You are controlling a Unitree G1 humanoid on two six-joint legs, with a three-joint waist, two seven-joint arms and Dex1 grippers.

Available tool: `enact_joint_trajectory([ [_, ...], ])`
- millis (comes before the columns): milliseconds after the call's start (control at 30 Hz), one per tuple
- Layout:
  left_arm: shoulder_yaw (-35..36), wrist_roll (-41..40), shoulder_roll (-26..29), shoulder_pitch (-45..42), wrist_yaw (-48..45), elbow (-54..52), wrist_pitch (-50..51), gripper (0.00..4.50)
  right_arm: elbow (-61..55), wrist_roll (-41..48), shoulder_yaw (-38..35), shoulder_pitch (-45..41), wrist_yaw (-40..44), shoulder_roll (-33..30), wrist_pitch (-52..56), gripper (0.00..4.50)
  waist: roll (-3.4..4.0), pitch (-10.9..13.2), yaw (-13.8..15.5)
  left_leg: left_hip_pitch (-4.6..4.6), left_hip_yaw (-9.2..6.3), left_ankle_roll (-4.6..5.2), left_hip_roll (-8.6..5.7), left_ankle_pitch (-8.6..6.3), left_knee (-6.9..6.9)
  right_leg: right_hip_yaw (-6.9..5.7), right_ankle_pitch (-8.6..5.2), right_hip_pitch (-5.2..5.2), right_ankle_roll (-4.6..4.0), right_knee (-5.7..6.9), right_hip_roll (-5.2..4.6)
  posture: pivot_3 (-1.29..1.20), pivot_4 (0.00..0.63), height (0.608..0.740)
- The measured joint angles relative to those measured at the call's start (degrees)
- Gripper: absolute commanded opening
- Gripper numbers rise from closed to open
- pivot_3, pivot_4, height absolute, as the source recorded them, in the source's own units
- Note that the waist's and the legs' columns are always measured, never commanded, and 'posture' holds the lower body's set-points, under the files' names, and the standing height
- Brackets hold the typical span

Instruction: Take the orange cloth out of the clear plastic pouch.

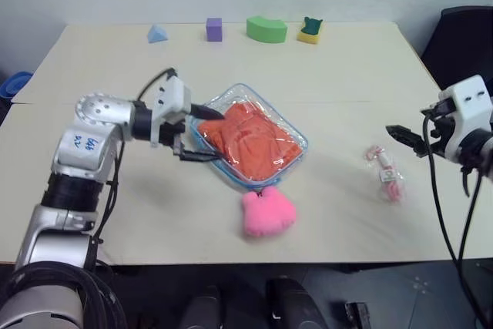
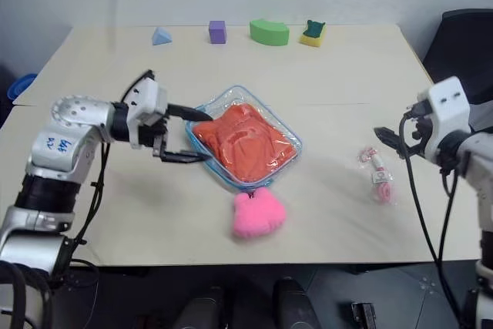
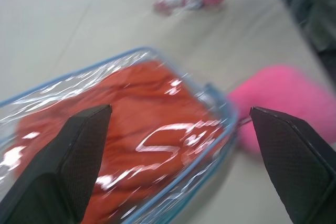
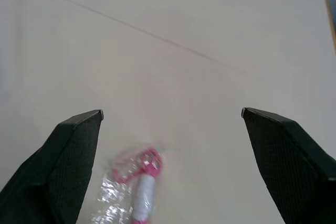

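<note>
The clear plastic pouch (image 1: 296, 138) with light blue trim lies flat in the middle of the table. The orange cloth (image 1: 250, 140) is inside it and fills most of it. My left gripper (image 1: 206, 135) is open at the pouch's left end, one finger on each side of that corner. In the left wrist view the cloth (image 3: 131, 108) and the pouch's edge (image 3: 223, 129) lie between and just beyond the spread fingertips (image 3: 100, 116). My right gripper (image 1: 408, 138) hangs open above the table at the right, holding nothing and well away from the pouch.
A pink plush heart (image 1: 267, 212) lies against the pouch's near corner. A small pink-and-white wrapped item (image 1: 385, 175) lies below the right gripper. Along the far edge stand a blue pyramid (image 1: 158, 33), a purple cube (image 1: 214, 29), a green arch (image 1: 266, 28) and a yellow-green piece (image 1: 310, 30).
</note>
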Motion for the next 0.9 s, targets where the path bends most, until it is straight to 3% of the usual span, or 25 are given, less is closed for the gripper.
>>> enact_joint_trajectory([
  [133,-2.96,9.85,1.61,-7.01,0.09,19.31,-17.69,4.50,-10.85,9.51,1.98,0.60,13.77,-4.20,-0.05,4.36,-0.01,0.00,0.29,-0.03,-0.07,0.00,0.06,0.00,-0.03,-0.11,0.00,0.05,0.00,-0.19,0.03,0.00,0.150,0.740],
  [200,-4.66,13.34,0.76,-9.19,0.52,26.37,-24.56,4.50,-14.48,12.90,3.57,0.63,16.12,-4.20,0.32,4.36,-0.02,0.01,0.37,-0.14,-0.06,0.03,-0.03,-0.02,0.08,-0.10,0.04,0.05,0.08,-0.22,-0.10,0.00,0.150,0.740],
  [400,-7.99,21.54,-3.39,-13.58,5.15,40.87,-38.38,4.50,-18.06,16.51,6.10,-0.11,14.74,-2.79,1.29,4.36,-0.12,0.07,1.56,-0.71,-0.10,0.34,-0.10,-0.22,0.87,-0.12,0.20,-0.15,0.36,-0.29,-0.27,0.00,0.150,0.740],
  [500,-8.62,24.22,-5.09,-14.76,9.00,44.57,-41.27,4.50,-19.18,16.78,6.23,0.60,14.35,-2.79,1.21,4.36,-0.14,0.06,2.05,-1.22,-0.10,0.31,-0.15,-0.20,1.04,-0.09,0.26,-0.64,0.48,-0.14,-0.31,0.00,0.150,0.740],
  [700,-10.96,31.04,-7.25,-17.17,19.38,48.80,-43.51,4.50,-19.92,16.83,5.85,3.20,14.04,-2.81,1.03,4.36,-0.15,0.05,2.62,-1.36,-0.03,0.29,-0.19,-0.18,1.05,-0.05,0.27,-0.85,0.49,0.03,-0.30,0.00,0.150,0.740],
  [800,-11.07,32.65,-8.52,-17.49,23.09,50.35,-42.99,3.89,-20.45,16.82,5.61,4.49,13.55,-2.81,0.91,4.41,-0.16,0.05,2.72,-1.35,0.00,0.29,-0.19,-0.18,1.06,-0.04,0.27,-0.87,0.49,0.26,-0.30,0.00,0.150,0.740],
  [900,-11.10,33.31,-9.09,-17.49,24.69,50.83,-42.43,2.93,-21.41,16.86,5.61,5.04,13.07,-2.81,0.91,4.41,-0.18,0.07,2.81,-1.35,0.01,0.28,-0.20,-0.17,1.08,-0.03,0.27,-0.89,0.49,0.33,-0.29,0.00,0.150,0.740],
])
